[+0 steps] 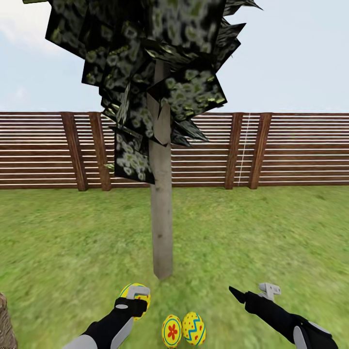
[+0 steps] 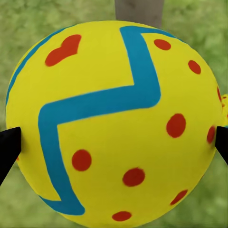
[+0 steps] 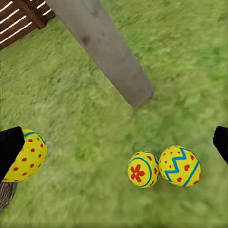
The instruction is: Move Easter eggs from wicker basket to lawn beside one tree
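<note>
My left end effector (image 1: 137,299) sits at the lower centre-left of the head view, closed on the red-dotted egg (image 1: 132,298); in the left wrist view that egg (image 2: 114,123) fills the frame, pinched between the two dark fingertips (image 2: 8,147) at either side. It is glossy yellow with red dots, a red heart and a blue zigzag band. My right end effector (image 1: 252,291) hangs at the lower right of the head view with its fingers spread wide and nothing between them.

Below and between the two arms, at the bottom centre of the head view, the flower egg (image 1: 171,331) and the zigzag egg (image 1: 194,328) lie on the lawn (image 1: 271,232), touching or nearly so. In the right wrist view I see them at the lower right: the flower egg (image 3: 143,169) with a red bloom inside a blue ring, the zigzag egg (image 3: 179,166) with blue zigzags and red marks.

Just beyond them stands the tree (image 1: 161,218), its pale grey-brown trunk meeting the grass near the eggs, dark blotched foliage above. The mottled green grass runs open to both sides and back to the fence (image 1: 300,150) of horizontal brown slats. A sliver of the wicker basket (image 1: 6,325) shows at the lower left edge of the head view.
</note>
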### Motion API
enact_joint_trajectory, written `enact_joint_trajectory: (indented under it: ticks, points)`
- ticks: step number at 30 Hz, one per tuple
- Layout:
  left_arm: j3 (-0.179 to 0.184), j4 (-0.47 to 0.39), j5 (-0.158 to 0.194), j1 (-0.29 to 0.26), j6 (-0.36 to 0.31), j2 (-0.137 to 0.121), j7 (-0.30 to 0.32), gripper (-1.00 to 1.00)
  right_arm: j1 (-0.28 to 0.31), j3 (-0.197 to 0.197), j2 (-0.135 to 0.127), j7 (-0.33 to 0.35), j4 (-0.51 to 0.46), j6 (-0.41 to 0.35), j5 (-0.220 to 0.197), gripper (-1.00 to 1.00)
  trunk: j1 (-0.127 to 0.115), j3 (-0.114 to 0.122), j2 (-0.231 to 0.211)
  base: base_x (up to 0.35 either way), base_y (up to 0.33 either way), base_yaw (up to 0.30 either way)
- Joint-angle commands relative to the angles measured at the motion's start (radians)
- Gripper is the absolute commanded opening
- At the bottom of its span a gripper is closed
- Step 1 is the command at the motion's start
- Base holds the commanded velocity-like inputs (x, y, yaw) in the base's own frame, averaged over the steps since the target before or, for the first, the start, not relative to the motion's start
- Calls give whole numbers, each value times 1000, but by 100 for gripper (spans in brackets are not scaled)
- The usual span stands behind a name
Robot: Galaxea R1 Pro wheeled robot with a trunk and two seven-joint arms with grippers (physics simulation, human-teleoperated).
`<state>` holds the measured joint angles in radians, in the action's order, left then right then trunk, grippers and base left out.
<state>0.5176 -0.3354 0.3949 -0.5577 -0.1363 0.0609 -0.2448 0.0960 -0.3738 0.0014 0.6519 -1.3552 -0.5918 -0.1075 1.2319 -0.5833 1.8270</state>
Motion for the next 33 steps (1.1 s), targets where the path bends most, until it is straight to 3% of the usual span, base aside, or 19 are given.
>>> enact_joint_trajectory:
  ticks: [1,33]
  points:
    - [9,-2,7,-1,-5,0,-8,-100,1,-3,0,2,-1,-9,-9,100,4,-4,8,0,0,0]
    - [9,-2,7,-1,-5,0,-8,-100,1,-3,0,-5,-1,-8,-9,100,127,-105,232,0,0,0]
